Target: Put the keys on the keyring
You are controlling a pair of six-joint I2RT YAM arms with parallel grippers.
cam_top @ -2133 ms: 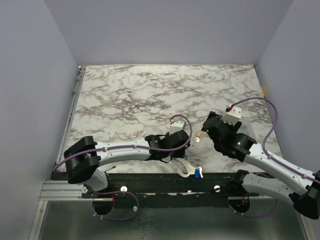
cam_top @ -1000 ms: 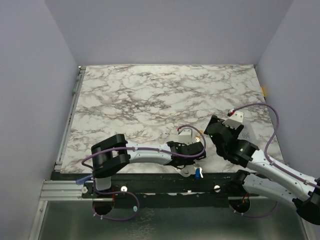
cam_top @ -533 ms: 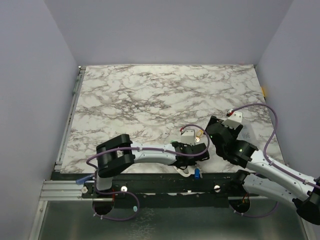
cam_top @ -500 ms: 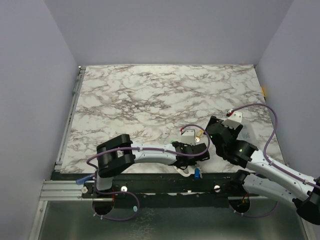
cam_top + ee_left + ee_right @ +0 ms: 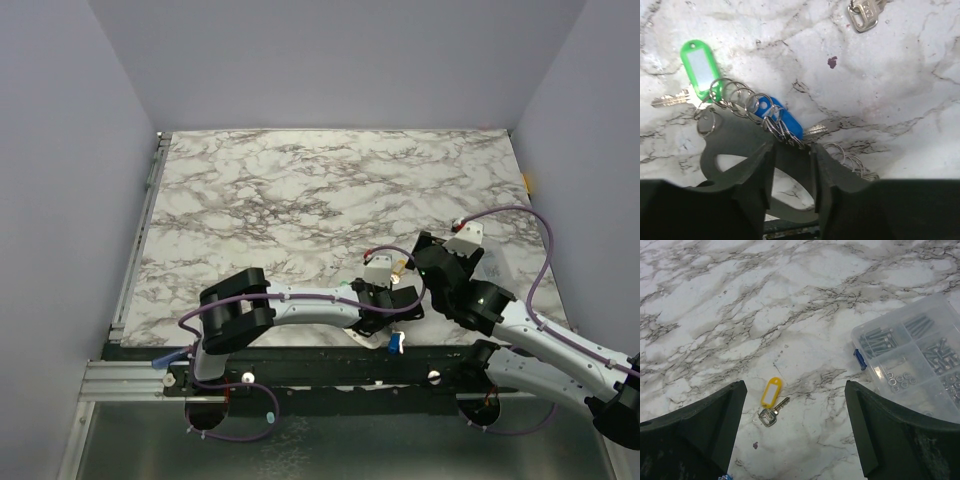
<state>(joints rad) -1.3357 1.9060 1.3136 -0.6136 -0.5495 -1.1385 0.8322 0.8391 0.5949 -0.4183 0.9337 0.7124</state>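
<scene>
In the left wrist view, the green key (image 5: 699, 67) lies at the upper left. The long axis of its tag is close to vertical, and its silver blade points at the left edge. A chain of small linked rings (image 5: 742, 100) runs from it down to the right, to the blue key (image 5: 783, 118). The blue tag slants from upper left to lower right, and its blade points right and slightly up.

Below the chain sits the keyring (image 5: 737, 137), a grey oval loop with its long axis slanting from upper left to lower right. The rings run along its upper band, but I cannot tell whether they are threaded on it.

The left gripper (image 5: 792, 150) comes up from the bottom edge. One finger crosses in front of the loop, and the loop's band fills the gap between the jaws. Whether they press on it or stand just off it cannot be told. More rings (image 5: 850, 162) show at the lower right, partly behind the other finger.

In the right wrist view, the yellow key (image 5: 771, 392) lies alone on the marble surface (image 5: 715, 300) at lower centre. Its tag leans slightly right of vertical, and its blade points up and to the right. The right gripper (image 5: 795, 384) hangs above it with the jaws spread wide and nothing between them. A clear compartment box (image 5: 910, 365) of screws and washers stands at the right edge, well apart from that key.
</scene>
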